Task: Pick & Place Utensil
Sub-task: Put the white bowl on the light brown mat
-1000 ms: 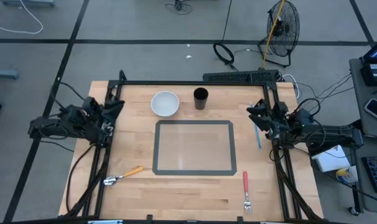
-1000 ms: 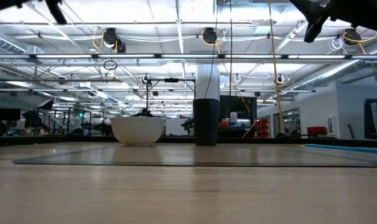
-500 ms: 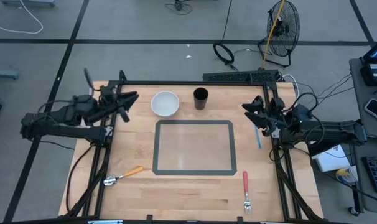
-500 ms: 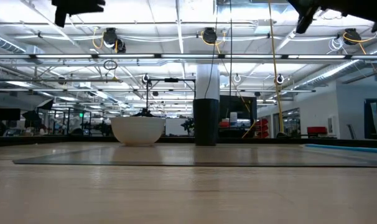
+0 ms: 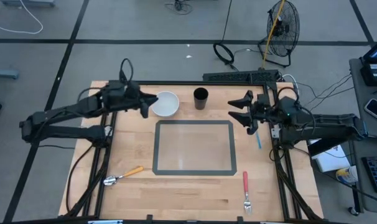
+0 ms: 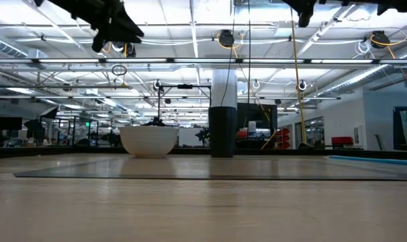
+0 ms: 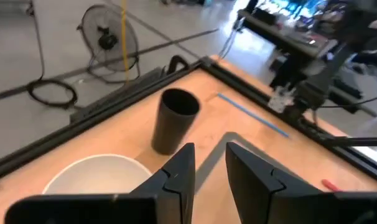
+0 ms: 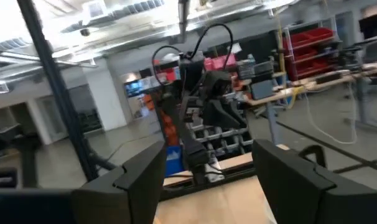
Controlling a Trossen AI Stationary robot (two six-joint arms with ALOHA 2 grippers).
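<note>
An orange-handled spoon (image 5: 123, 176) lies flat near the table's near-left corner. A red-handled fork (image 5: 246, 188) lies flat near the near edge, tines toward that edge. A thin blue utensil (image 5: 257, 134) lies flat beside the right rail. My left gripper (image 5: 150, 104) hovers open with a narrow gap, high above the table just left of the white bowl (image 5: 165, 104). My right gripper (image 5: 239, 111) hovers partly open to the right of the black cup (image 5: 200, 98). Both grippers hold nothing.
A grey-bordered clear mat (image 5: 156, 149) lies at the table's middle. The bowl (image 7: 95, 177) and cup (image 7: 175, 121) stand near the far edge. Black frame rails (image 5: 282, 168) run along both sides. Bare wood lies between the mat and the near edge.
My left gripper has swung from over the left rail toward the table's right, ending beside the bowl. My right gripper has moved from the right rail toward the table's left, nearer the cup. No utensil, bowl or cup has moved.
</note>
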